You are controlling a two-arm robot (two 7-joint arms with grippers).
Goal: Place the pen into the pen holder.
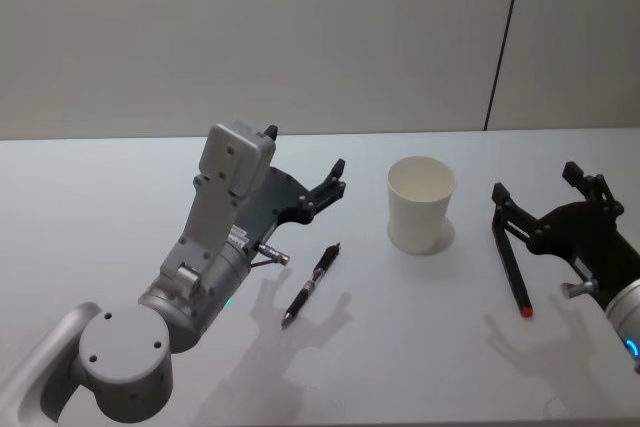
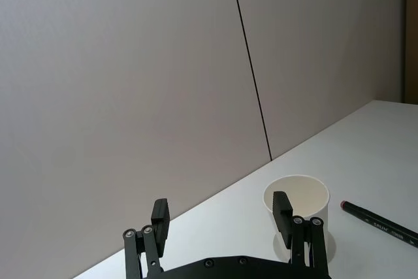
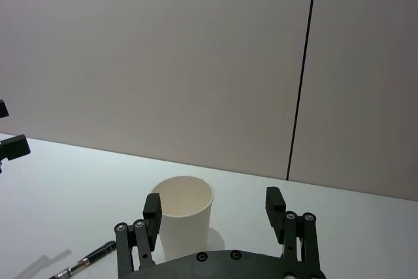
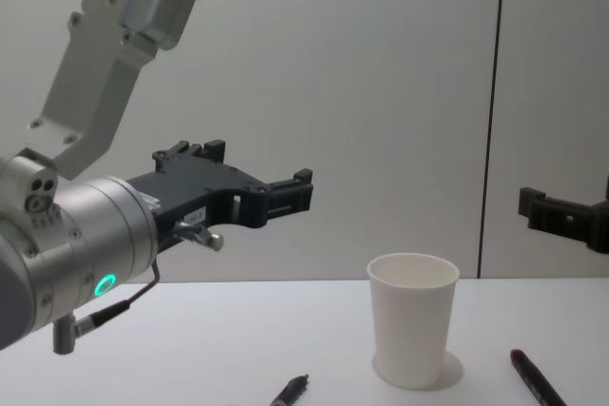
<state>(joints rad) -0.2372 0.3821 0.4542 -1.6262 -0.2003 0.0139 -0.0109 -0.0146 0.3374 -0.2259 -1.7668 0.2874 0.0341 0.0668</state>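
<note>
**Two pens on the table, and a cup that could fall over**

The left gripper [image 2: 221, 217] hangs in the air above the left half of the table [image 1: 100, 197]. Its fingers are spread wide and it holds nothing.

Below it and a bit to the right, a black pen [image 1: 312, 285] lies flat near the middle of the table. It is closer to the near edge than the cup is. Its top end points up toward the cup.

The pen holder [image 1: 420, 204] is a white paper cup. It stands upright and empty, about halfway between the near and far edges. It is near both pens but touches neither.

On the cup's other side, toward the right edge, lies a second pen with a red tip [image 1: 510, 265]. The right gripper [image 3: 213, 206] floats above that side. It is wide open and empty too.

I think a few things could go wrong. A pen lying flat is thin, so the fingers might push it and make it roll away. They might also bump the table first. The cup looks light. An arm that swings in low could knock it over. A pen is also longer than the cup is tall. If it is dropped in at a slant, it will lean on the rim and could tip the cup.
</note>
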